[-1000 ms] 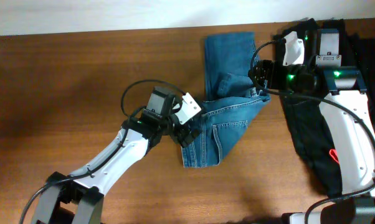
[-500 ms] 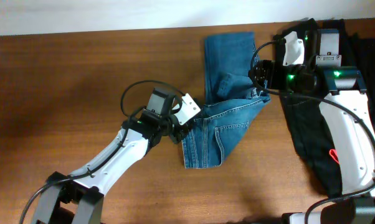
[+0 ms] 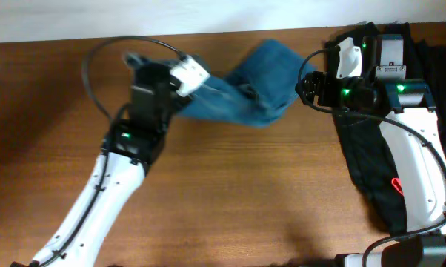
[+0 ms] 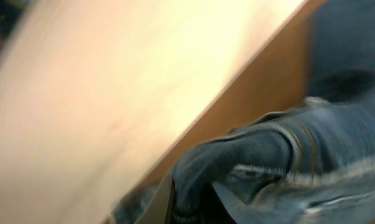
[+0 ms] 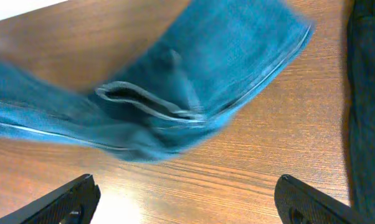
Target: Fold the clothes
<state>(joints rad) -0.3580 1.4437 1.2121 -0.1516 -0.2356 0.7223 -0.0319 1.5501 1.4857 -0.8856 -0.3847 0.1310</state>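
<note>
Jeans [image 3: 249, 93] stretch across the far worktop [image 3: 245, 193], one end pinched tight in my left tool [image 3: 182, 93], that arm extended toward the far edge. My right tool [image 5: 189, 198] hovers just beside them, spread wide.

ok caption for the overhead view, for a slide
Left gripper clamps the bunched blue jeans near the table's far edge; right gripper sits open beside them.
</note>
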